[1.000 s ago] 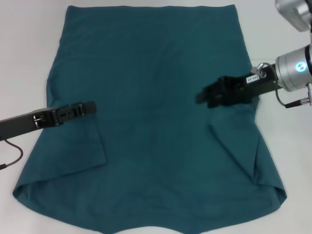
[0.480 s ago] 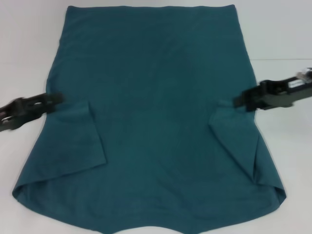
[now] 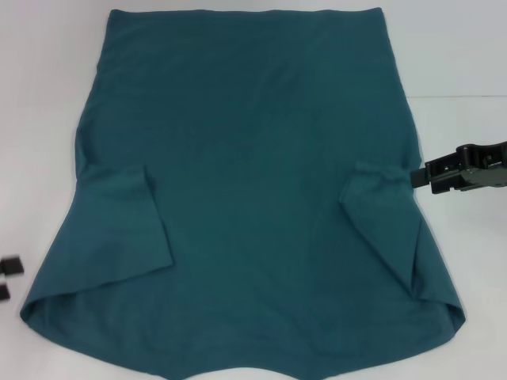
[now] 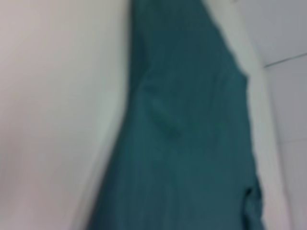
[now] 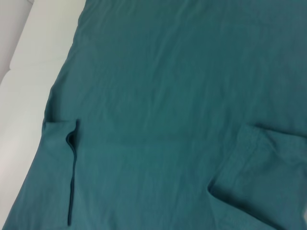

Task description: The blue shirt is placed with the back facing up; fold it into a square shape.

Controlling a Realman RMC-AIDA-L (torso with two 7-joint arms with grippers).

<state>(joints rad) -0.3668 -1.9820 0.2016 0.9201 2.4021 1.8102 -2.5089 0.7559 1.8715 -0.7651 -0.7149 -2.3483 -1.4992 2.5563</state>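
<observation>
Blue shirt (image 3: 253, 198) beside right gripper (image 3: 420, 176) (flat)

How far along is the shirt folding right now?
Early. Done: both sleeves of the blue shirt lie folded inward onto its body. In hand: nothing; the right gripper sits just off the shirt's right edge, and the left gripper is low at the table's left edge, off the cloth. Left: folding the sides and length into a square.

Blue shirt (image 3: 253, 182) — dark teal, plain side up, spread flat, filling most of frame; both short sleeves folded inward — at lower left and right.
</observation>
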